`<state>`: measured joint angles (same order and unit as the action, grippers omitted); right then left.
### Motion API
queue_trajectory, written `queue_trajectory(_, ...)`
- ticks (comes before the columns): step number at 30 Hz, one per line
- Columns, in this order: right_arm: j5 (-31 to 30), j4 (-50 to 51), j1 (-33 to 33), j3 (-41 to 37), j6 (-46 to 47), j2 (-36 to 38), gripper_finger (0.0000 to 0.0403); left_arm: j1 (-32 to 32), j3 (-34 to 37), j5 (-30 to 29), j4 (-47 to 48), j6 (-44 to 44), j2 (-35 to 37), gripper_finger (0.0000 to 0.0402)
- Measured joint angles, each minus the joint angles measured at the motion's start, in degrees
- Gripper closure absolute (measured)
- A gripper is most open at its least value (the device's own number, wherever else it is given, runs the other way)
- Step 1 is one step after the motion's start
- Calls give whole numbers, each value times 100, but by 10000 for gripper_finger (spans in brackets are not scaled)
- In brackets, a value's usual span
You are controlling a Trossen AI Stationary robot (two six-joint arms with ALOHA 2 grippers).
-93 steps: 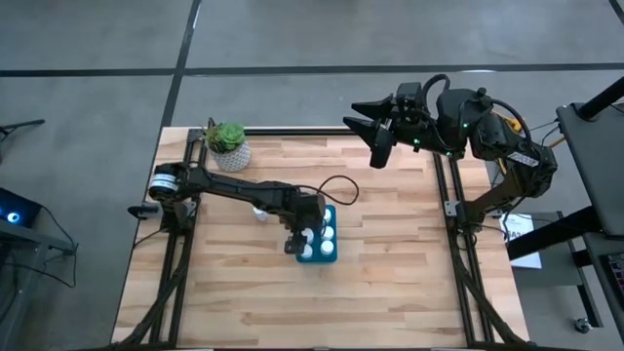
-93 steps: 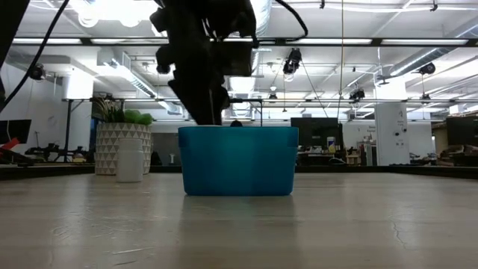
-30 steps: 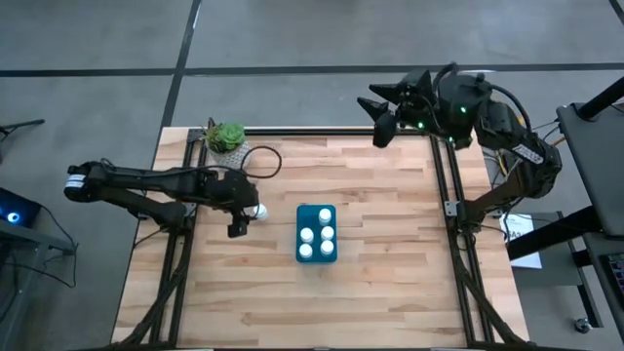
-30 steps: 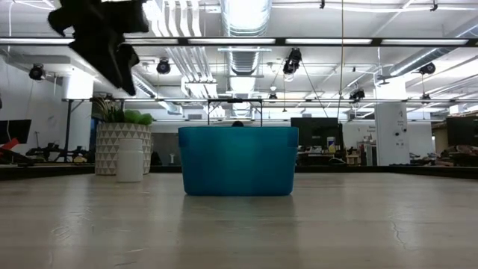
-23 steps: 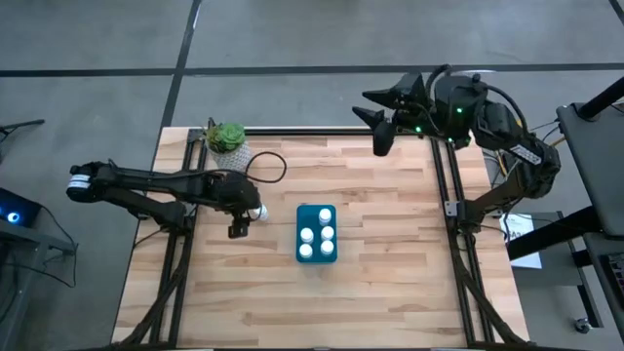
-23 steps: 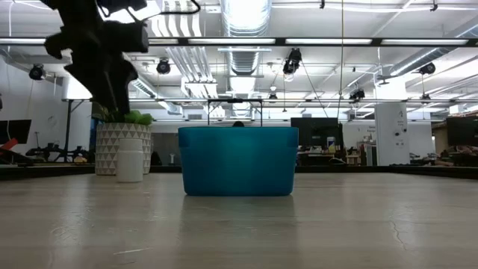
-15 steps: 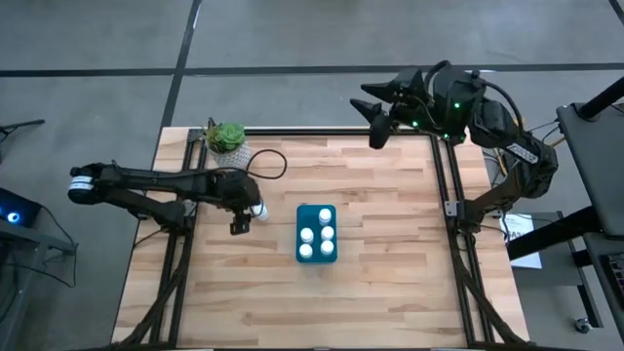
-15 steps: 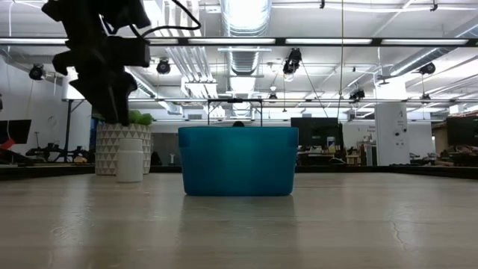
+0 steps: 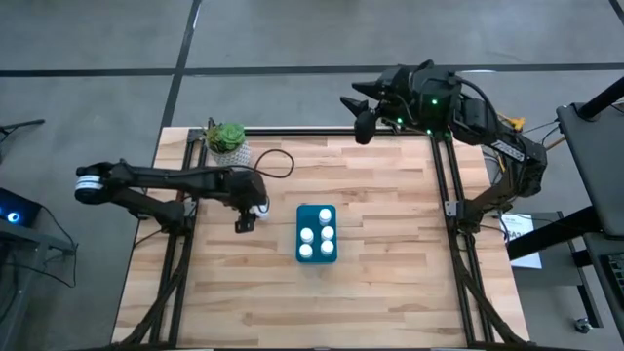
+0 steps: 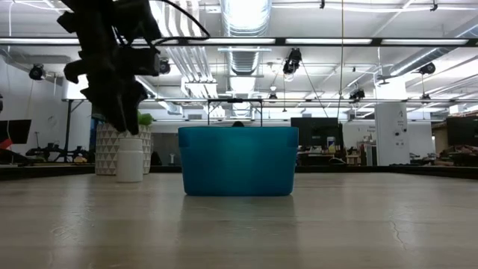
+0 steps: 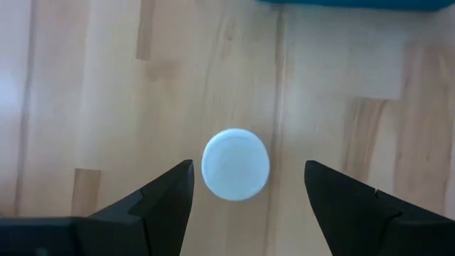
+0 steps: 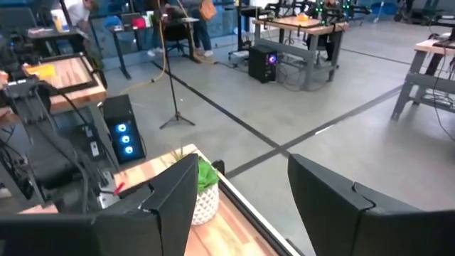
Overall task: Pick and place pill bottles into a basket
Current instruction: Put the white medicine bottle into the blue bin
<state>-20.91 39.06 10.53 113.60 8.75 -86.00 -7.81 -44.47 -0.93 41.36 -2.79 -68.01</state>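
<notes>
A teal basket stands near the table's middle with several white pill bottles upright inside; it also shows in the low view. One white pill bottle stands upright on the wood left of the basket. My left gripper is open, pointing down above this bottle, one finger on either side, clear of it. My right gripper is open, raised over the table's far edge.
A white plant pot with a green plant stands at the table's far left corner, just beyond the loose bottle. Bare wood lies on the near half and right side of the table.
My left gripper has moved toward the table's left edge and slightly up, over the loose bottle. My right arm has moved slightly farther back at the table's far edge. The bottles and basket have stayed in place.
</notes>
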Motion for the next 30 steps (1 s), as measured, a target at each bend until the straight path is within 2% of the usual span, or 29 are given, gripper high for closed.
queue_trajectory(16,18,-190,0,0,-82,2,193,-99,0,33,-243,-236,-982,153)
queue_trajectory(24,42,-189,0,0,-85,2,193,-102,-33,35,-350,-210,-1059,155)
queue_trajectory(30,42,-188,-1,0,-84,4,193,-114,-37,33,-359,-208,-1003,184)
